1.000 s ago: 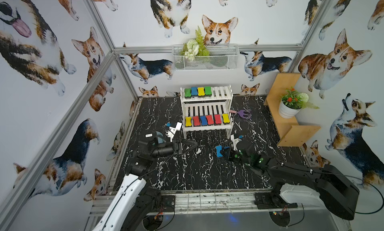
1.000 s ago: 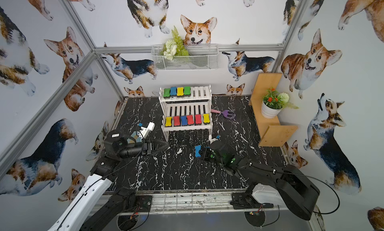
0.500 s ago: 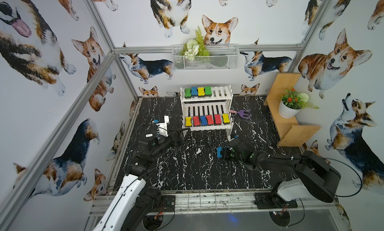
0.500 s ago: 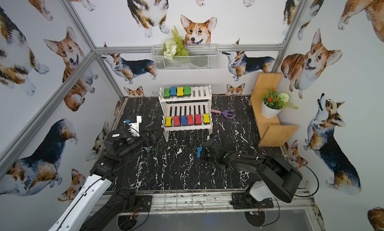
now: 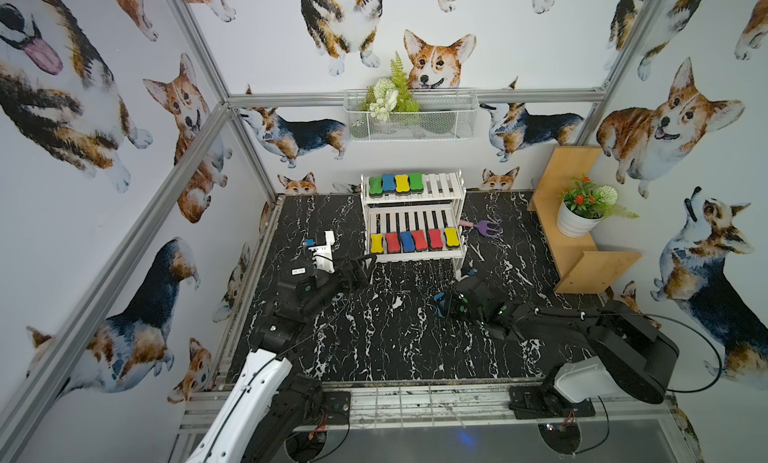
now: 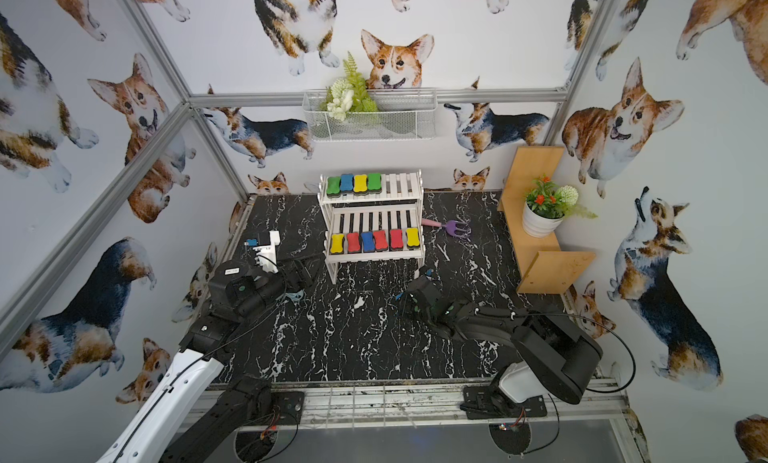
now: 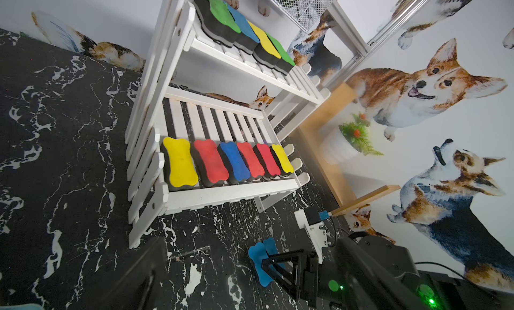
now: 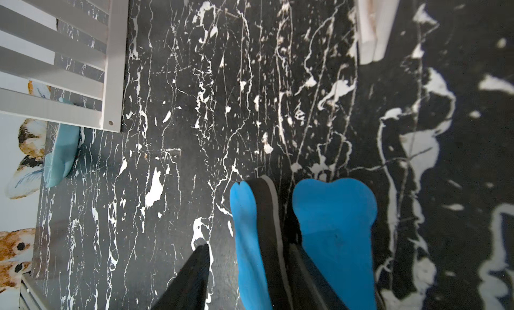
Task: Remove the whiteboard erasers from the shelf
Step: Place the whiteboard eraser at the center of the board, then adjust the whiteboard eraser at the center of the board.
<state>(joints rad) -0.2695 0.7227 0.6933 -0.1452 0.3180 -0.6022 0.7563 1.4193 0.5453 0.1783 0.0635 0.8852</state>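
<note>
The white two-tier shelf (image 5: 415, 255) (image 6: 374, 253) (image 7: 230, 193) stands at the back middle of the black marble table. Several whiteboard erasers sit on both tiers: green (image 5: 375, 184), blue, yellow and green on top, and a row from yellow (image 7: 179, 163) to yellow (image 5: 451, 236) below. Two blue erasers (image 5: 439, 303) (image 7: 256, 255) are on the table. My right gripper (image 5: 448, 307) (image 8: 250, 244) is open around one of them (image 8: 244, 239), which stands on edge, while the other (image 8: 333, 225) lies flat. My left gripper (image 5: 361, 269) (image 6: 305, 269) stands open and holds nothing, by the shelf's front left leg.
A pale teal piece (image 5: 338, 296) (image 8: 61, 155) lies on the table beside the left arm. A purple-and-pink toy fork (image 5: 484, 227) lies right of the shelf. The tan stepped shelf (image 5: 582, 253) with a potted plant (image 5: 579, 215) fills the right side. A wire basket (image 5: 409, 122) hangs on the back wall.
The left gripper opened wide and swung back from mid-table to the shelf's front left leg. The right gripper's jaws parted from shut, over the blue erasers.
</note>
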